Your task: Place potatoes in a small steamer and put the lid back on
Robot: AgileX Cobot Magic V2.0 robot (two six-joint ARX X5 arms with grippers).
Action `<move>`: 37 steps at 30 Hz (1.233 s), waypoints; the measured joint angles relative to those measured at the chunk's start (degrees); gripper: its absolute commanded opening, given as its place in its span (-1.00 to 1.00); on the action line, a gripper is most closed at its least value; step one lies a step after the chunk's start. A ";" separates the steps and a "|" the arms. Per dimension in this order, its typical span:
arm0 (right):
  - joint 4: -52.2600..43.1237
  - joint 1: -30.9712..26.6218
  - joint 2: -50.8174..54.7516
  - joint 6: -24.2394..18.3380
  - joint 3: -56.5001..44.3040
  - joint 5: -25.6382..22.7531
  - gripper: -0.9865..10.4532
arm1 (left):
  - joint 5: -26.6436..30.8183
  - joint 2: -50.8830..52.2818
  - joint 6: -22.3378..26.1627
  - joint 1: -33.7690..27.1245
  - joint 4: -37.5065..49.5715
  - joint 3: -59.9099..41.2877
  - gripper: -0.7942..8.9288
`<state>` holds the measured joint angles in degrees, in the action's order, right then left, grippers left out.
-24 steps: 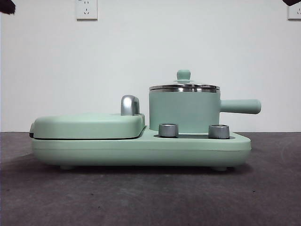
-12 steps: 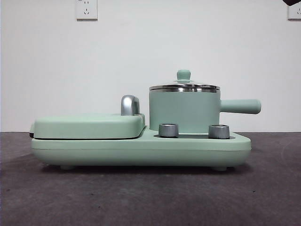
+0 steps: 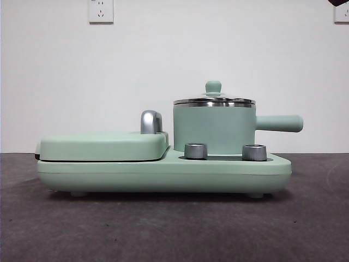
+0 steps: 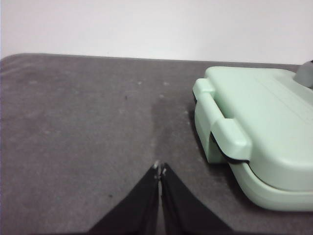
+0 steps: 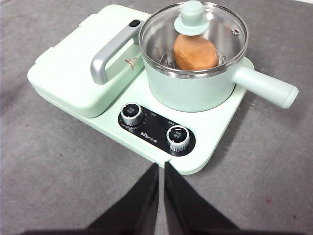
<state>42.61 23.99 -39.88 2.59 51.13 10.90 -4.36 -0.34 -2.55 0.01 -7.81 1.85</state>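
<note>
Both tools are seen with their jaws drawn together and nothing between them. The right tool [image 5: 160, 166] is held above the table [image 5: 49, 186] just off the front edge of the mint-green cooker base [image 5: 215, 132], on the side of the two control dials [image 5: 155, 131]; the left tool [image 4: 160, 170] is held over bare table off the far end of the flat griddle lid [image 4: 264, 117], well apart from the pot. The potato [image 5: 195, 52] is seen through the glass inside the small steamer [image 5: 190, 90], resting on a wire rack, and the lid [image 5: 193, 36] is seated on the steel rim with its knob upright over the centre. In the front view the lid [image 3: 214, 100] is shown level on the small steamer [image 3: 214, 128], with no gap visible at the rim. From the right tool, the pot is placed straight ahead beyond the dials, and its straight side handle is pointed away from the griddle lid, so its long axis is laid across the right tool's line of sight rather than along it. The right arm is judged much the nearer of the two to the pot, with the whole griddle lying between the left tool and it. Both parts of the task are judged already done as things lie; any remaining move is judged to be no more than keeping the arms clear, and the knob could be reached by the right tool only over the dials.
</note>
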 measured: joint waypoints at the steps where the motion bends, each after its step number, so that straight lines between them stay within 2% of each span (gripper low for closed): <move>1: 0.00 0.00 0.00 0.00 0.00 0.00 -0.80 | 0.00 0.04 0.00 0.00 -0.09 0.00 -0.82; 17: -0.07 0.00 0.00 0.00 0.00 -0.13 -0.80 | -0.02 0.13 0.00 0.00 -0.66 0.00 -0.82; 20: -0.22 -0.13 0.35 -2.03 -0.07 -1.75 -0.80 | -0.02 0.13 0.00 0.00 -0.59 0.00 -0.82; 22: -2.23 -1.27 2.36 -5.03 -1.84 -2.32 -0.80 | -0.02 0.13 0.00 0.00 -0.61 0.00 -0.82; 25: -9.14 -4.96 8.09 -8.46 -8.20 -2.54 -0.80 | -0.02 0.13 0.00 0.00 -0.57 0.00 -0.82; 27: -14.97 -8.02 12.72 -9.25 -14.05 -2.71 -0.80 | 0.00 0.13 0.00 0.00 -0.59 0.00 -0.82; 33: -28.22 -16.39 25.29 -10.10 -33.03 -3.39 -0.80 | -0.02 0.13 0.00 0.00 -0.59 0.00 -0.82; 37: -30.14 -20.20 32.09 -10.12 -40.94 -3.41 -0.80 | 0.00 0.13 0.00 0.00 -0.59 0.02 -0.82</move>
<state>12.47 3.79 -7.79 -7.53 10.20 7.49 -4.36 -0.21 -2.55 0.01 -8.40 1.87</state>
